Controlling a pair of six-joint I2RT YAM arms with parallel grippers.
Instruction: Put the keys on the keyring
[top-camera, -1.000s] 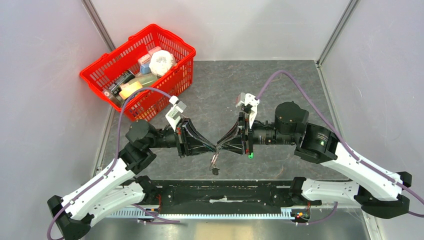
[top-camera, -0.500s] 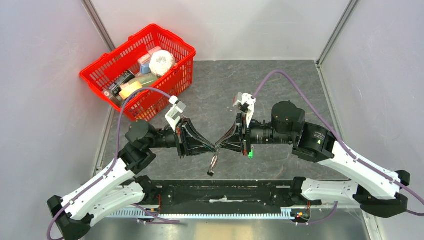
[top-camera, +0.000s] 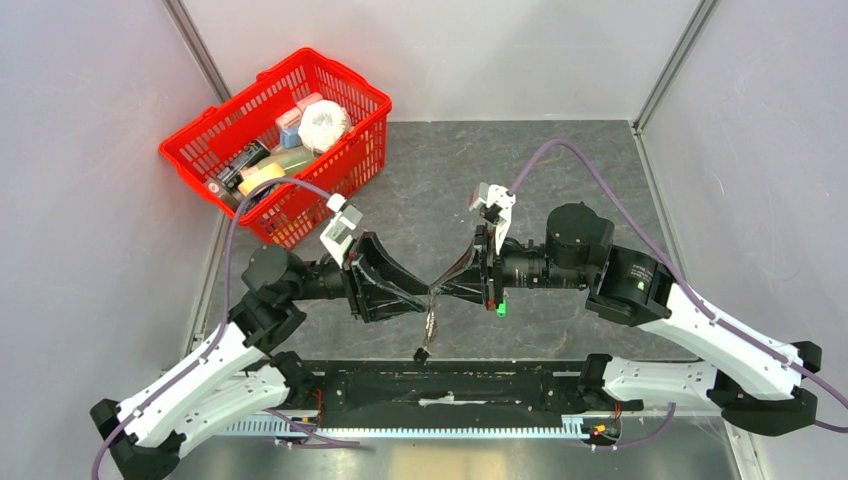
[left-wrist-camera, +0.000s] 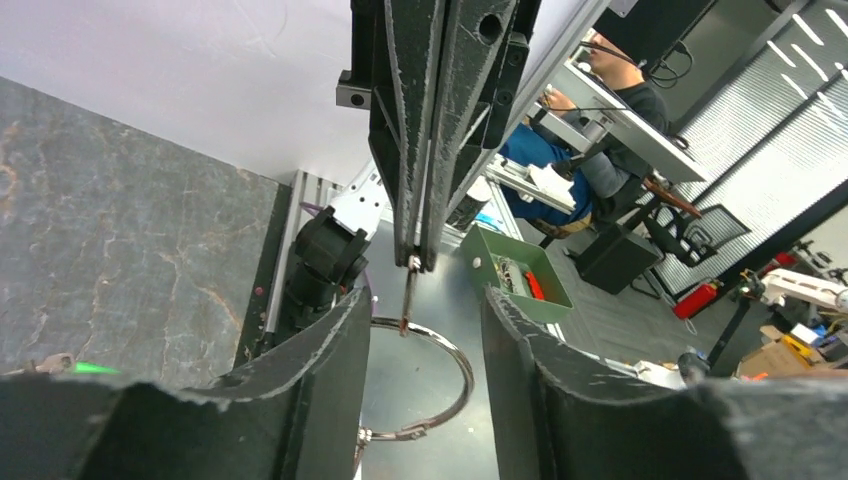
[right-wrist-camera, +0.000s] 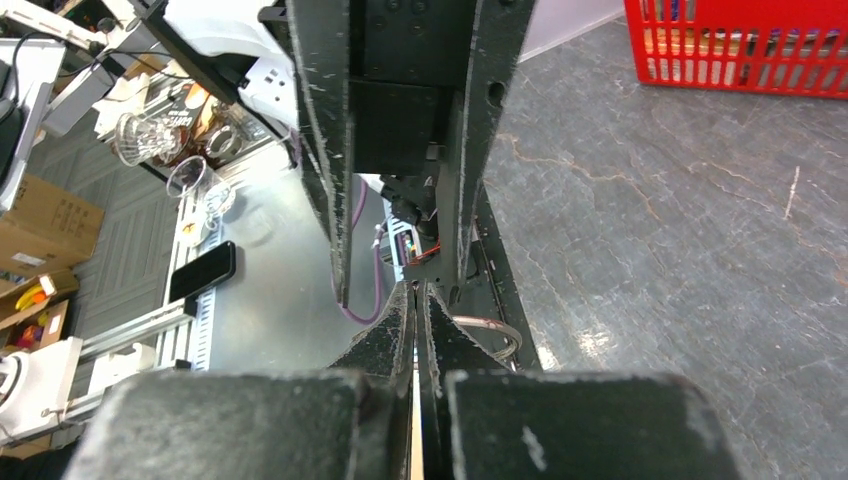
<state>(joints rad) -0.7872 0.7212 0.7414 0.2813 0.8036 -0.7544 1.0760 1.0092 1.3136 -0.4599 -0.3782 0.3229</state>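
Note:
My right gripper (top-camera: 434, 289) is shut on a thin key (left-wrist-camera: 408, 295) seen edge-on, pinched at its tip. The silver keyring (left-wrist-camera: 462, 372) hangs from that key's lower end, its clasp at the bottom. In the top view the keyring with its keys (top-camera: 430, 322) dangles below the meeting point, a black-headed key (top-camera: 421, 353) lowest. My left gripper (top-camera: 424, 301) faces the right one tip to tip; its jaws stand open on either side of the ring (left-wrist-camera: 427, 300), with nothing pinched. In the right wrist view the right gripper (right-wrist-camera: 415, 288) is pressed shut, an arc of the keyring (right-wrist-camera: 492, 331) beside it.
A red basket (top-camera: 340, 90) with boxes and packets stands at the back left of the grey stone-patterned table (top-camera: 560, 170). A black rail (top-camera: 450, 392) runs along the near edge below the dangling keys. Grey walls stand on both sides.
My left gripper has opened and let go, and its arm has drawn back slightly to the left. My right gripper has closed fully; the ring and keys now hang from it, a little lower.

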